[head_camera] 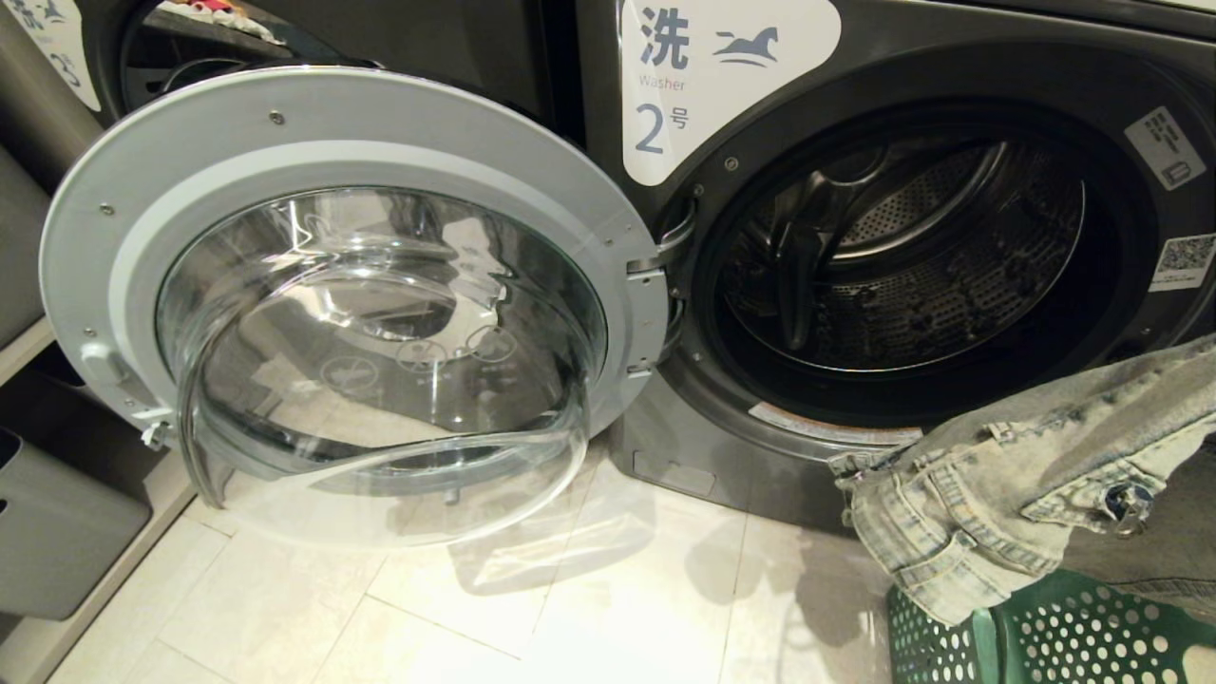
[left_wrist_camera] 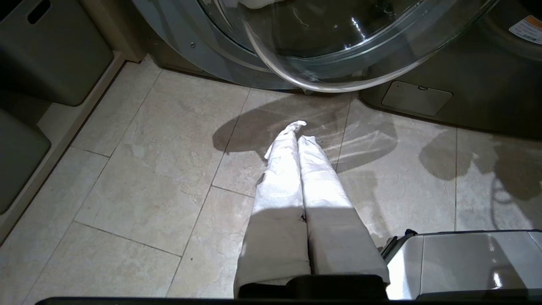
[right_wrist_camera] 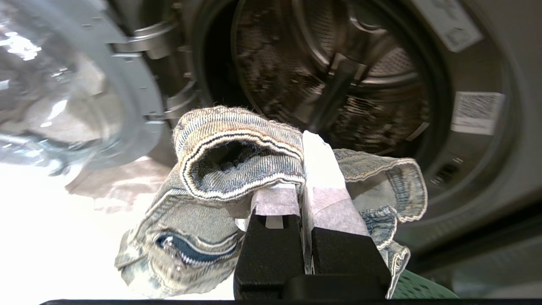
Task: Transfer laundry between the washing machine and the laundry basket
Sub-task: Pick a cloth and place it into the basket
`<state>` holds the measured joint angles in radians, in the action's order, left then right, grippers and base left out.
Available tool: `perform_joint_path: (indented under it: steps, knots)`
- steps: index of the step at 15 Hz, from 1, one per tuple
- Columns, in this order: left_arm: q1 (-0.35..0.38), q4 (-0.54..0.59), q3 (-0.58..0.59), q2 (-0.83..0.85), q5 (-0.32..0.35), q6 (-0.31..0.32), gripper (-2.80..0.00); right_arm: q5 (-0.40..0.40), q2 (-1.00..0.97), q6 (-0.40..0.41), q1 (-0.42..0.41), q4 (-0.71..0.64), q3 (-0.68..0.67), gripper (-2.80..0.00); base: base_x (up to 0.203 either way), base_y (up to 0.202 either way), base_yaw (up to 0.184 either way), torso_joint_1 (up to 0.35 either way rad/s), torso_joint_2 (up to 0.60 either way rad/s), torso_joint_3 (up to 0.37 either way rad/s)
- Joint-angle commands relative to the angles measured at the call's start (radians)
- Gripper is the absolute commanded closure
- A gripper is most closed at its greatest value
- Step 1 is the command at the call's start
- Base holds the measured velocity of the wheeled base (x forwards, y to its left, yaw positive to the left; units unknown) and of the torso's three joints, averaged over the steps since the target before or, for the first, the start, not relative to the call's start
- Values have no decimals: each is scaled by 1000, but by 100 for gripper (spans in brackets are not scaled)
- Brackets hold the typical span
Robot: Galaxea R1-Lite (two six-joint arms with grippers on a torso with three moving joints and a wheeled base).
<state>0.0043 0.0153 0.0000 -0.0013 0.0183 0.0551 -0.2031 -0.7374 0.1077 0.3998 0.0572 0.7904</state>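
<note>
Two taped fingers (right_wrist_camera: 322, 178) of the right gripper (right_wrist_camera: 301, 169) are clamped on the laundry (head_camera: 1007, 484), pale washed denim, hanging over the laundry basket (head_camera: 1054, 636) in front of the washing machine (head_camera: 912, 247), whose door (head_camera: 351, 304) is swung open, drum bare. Left gripper (left_wrist_camera: 298, 133) parked over the tiled floor (left_wrist_camera: 139, 169), fingers pressed together, holding nothing.

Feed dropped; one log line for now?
right gripper: shut on denim garment | over laundry basket | washing machine door open | left gripper: shut, idle
</note>
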Motion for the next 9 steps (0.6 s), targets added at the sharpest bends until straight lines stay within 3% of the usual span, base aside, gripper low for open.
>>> perform_joint_path:
  steps: [1, 9]
  knots:
    - [0, 0, 2, -2, 0, 0, 0, 31, -3, 4, 1, 1, 0, 0, 0, 0, 0, 0, 0, 0]
    - [0, 0, 2, -2, 0, 0, 0, 30, 7, 18, 1, 3, -8, 0, 0, 0, 0, 0, 0, 0]
